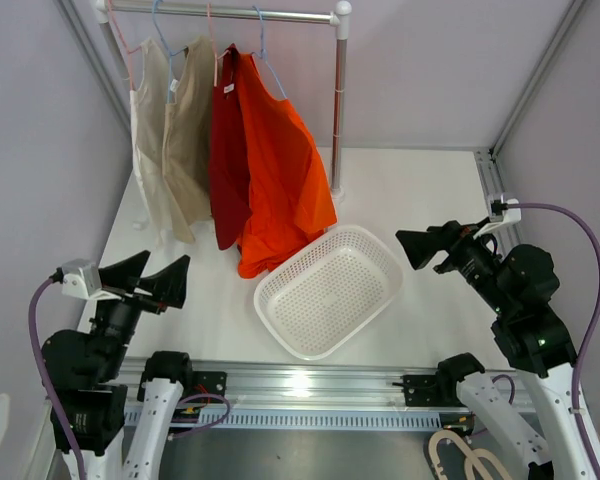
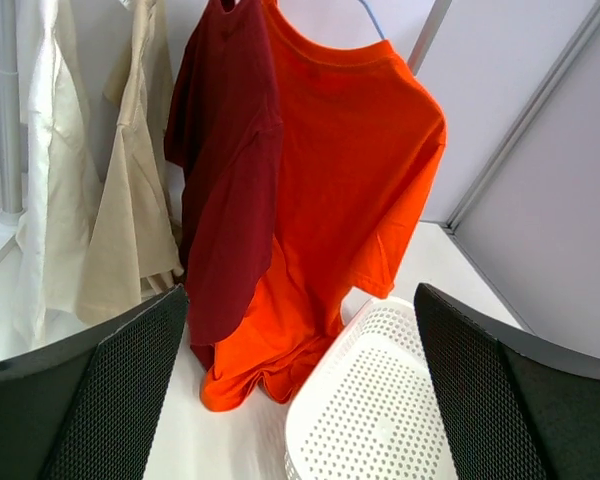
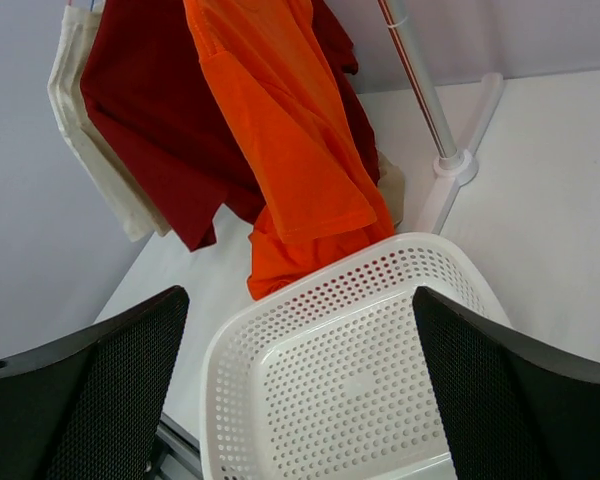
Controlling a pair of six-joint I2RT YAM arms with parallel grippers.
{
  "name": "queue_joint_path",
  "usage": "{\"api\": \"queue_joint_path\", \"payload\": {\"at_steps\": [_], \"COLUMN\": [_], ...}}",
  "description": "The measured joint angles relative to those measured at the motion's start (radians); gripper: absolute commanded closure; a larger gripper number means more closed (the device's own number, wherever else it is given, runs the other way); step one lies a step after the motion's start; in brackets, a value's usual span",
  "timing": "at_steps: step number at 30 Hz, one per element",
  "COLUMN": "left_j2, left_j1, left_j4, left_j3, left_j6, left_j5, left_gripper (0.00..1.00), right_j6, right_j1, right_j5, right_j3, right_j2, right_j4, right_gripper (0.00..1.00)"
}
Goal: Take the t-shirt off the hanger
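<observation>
The left gripper (image 1: 166, 262) stands spread wide and empty, raised above the near left of the table (image 1: 420, 190) and facing the hanging clothes. The right gripper (image 1: 417, 252) is just as wide and empty, hovering past the far side of the white basket (image 1: 265, 290) and pointing back toward the same garments.

Between them hangs the orange t-shirt (image 1: 285, 170), outermost on the rail (image 1: 230, 12) and probably the one meant. It is on a blue hanger (image 1: 275, 75), with its hem crumpled on the table just beside the basket's rim. A dark red shirt (image 1: 228, 150) presses against its left side, and beyond that hang a beige top (image 1: 188, 130) and a cream top (image 1: 150, 140).

Nothing has been grasped yet, so the risks lie in the first pinch. Closing where orange and red overlap could take both fabrics. A straight downward tug on the hem could jam the collar on the hanger's shoulders and drag the hanger off the rail, or rock the light rack. A low reach could also shove the basket
</observation>
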Motion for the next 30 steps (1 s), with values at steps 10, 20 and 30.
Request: {"api": "queue_joint_path", "payload": {"at_steps": [10,20,30], "left_j2": [0.134,0.684,1.255], "left_j1": [0.000,0.016,0.076], "left_j4": [-0.027,0.024,0.007], "left_j3": [0.040,0.427,0.959], "left_j6": [0.041,0.076,0.139], "left_j5": [-0.077,-0.229,-0.278], "left_gripper": [0.01,0.01,0.00], "right_j6": [-0.017,-0.032,-0.066], "right_j1": [0.000,0.000,0.001], "right_j5": [0.009,-0.054,-0.116], "right_j3": [-0.010,-0.036,-0.037], "right_j2": [0.020,0.094,0.084], "right_j4": [-0.002,0.045,0.083], "right_gripper": [0.01,0.01,0.01]}}
